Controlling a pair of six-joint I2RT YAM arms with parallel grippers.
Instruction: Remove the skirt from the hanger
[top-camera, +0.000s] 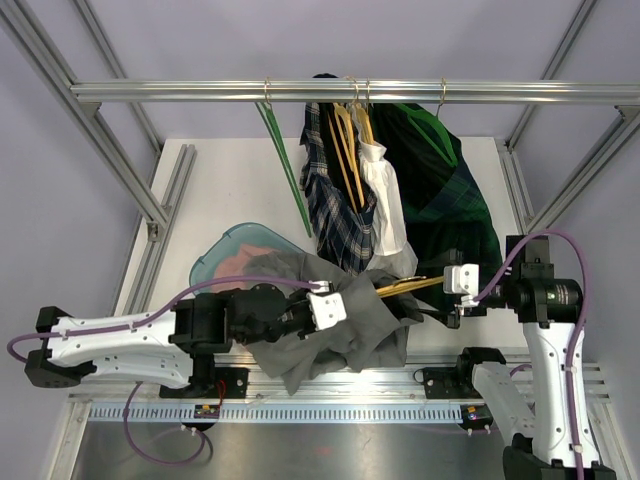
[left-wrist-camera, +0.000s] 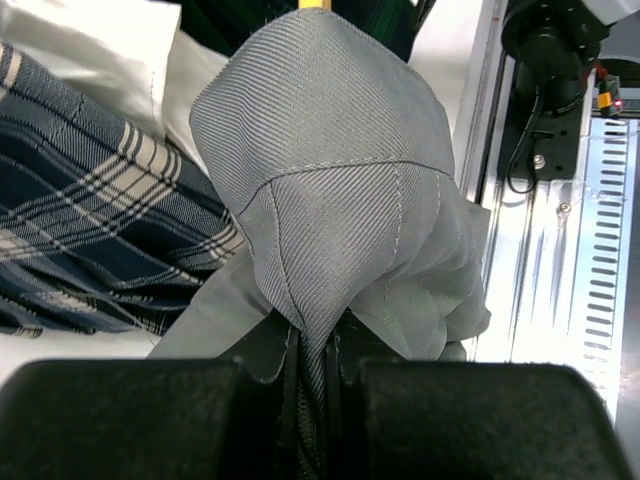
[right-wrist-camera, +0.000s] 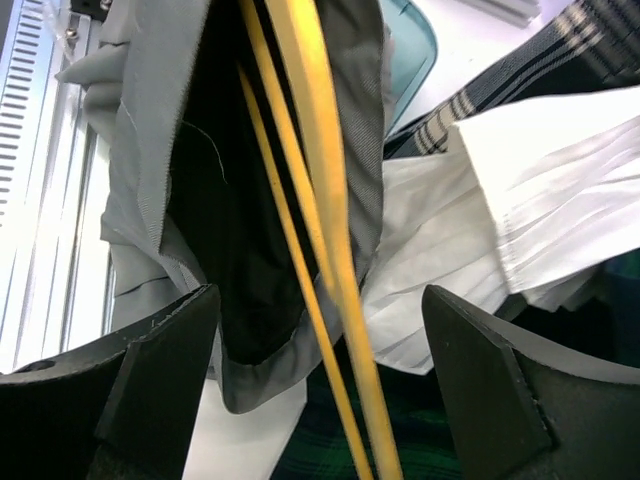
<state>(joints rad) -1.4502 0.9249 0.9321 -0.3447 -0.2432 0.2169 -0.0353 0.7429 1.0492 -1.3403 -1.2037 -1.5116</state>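
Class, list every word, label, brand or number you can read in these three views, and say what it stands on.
No readable text anywhere.
The grey skirt and the yellow hanger carry no visible print.
Any marking on the small circuit board by the slotted rail is too small to read.

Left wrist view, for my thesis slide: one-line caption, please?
Left gripper shut on a bunched fold of the grey skirt, plaid garment and white garment beside it.
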